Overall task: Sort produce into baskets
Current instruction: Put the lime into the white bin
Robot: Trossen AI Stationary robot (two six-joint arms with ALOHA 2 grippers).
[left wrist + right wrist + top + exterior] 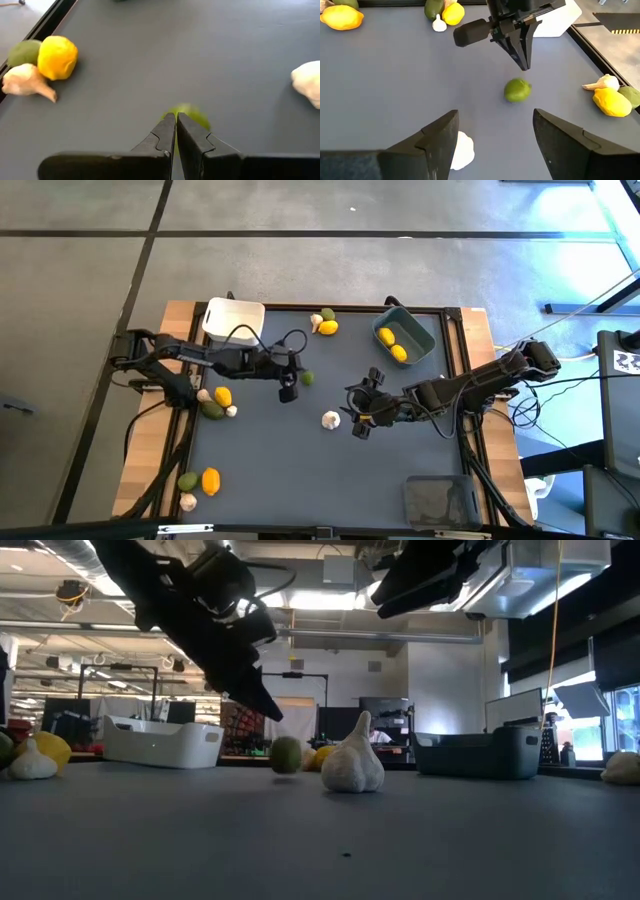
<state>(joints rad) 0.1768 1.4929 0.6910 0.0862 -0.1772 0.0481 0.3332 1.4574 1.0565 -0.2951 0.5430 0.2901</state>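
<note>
Green fruit (308,378) loose on dark mat (300,470), mid-table, just beside left gripper (288,392); fingers (167,131) pressed together, nothing pinched, tips apart from fruit in right wrist view. Right gripper (358,412) hovering near centre, fingers spread wide, empty, garlic bulb (330,419) just beside on mat.

Around: white basket (233,320) at far-left of mat, empty. Blue-grey basket (404,340) far right w/ two lemons (392,344) inside. Clear basket (438,498) near-right corner, contents hard to tell. Far edge betw. white & blue-grey baskets: lemon (328,327), garlic (316,321), green piece (327,314) bunched, touching. Left side beside left arm: lemon (223,396), green fruit (212,410), garlic pieces (231,411) clustered. Near-left corner: lemon (210,481), green fruit (187,481), garlic (188,501) together.

Nothing betw. left fingertips & mid-table green fruit; left arm passing beside left-side cluster in high view.

Surface: dark grey mat in black frame on wooden table (176,315). Floor grey w/ dark seam lines. Low view: workshop room behind, ceiling lights, benches, monitors, one person visible.
</note>
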